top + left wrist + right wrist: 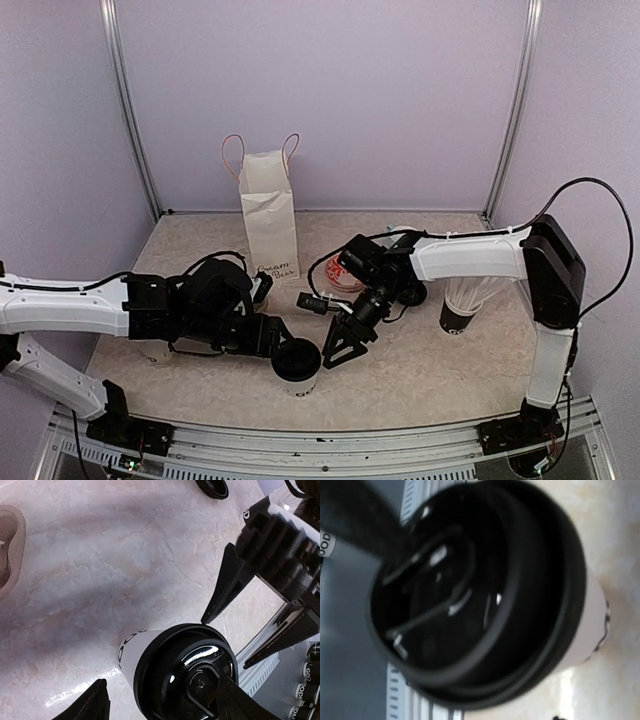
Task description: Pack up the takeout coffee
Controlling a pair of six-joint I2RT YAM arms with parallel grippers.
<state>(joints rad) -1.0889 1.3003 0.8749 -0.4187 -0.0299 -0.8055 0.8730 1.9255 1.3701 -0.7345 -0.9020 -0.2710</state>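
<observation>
One takeout coffee point(297, 368) stands upright near the table's front edge, a white paper cup with a black lid point(187, 672). My left gripper point(161, 682) is open and straddles it from the left; the left finger stands off the cup wall and the right finger overlaps the lid's edge. My right gripper point(338, 355) hangs open just to the right of the cup, fingers point(224, 587) spread and pointing at it without touching. The right wrist view is filled by the blurred lid point(470, 590), and its own fingers barely show.
A white paper bag point(270, 215) with handles stands upright behind the cup. A dark cup of white straws point(463, 303) is at the right. A red round item point(345, 277) lies mid-table. A brown moulded thing point(10, 550) lies at the left. The metal front rail point(330, 440) is close.
</observation>
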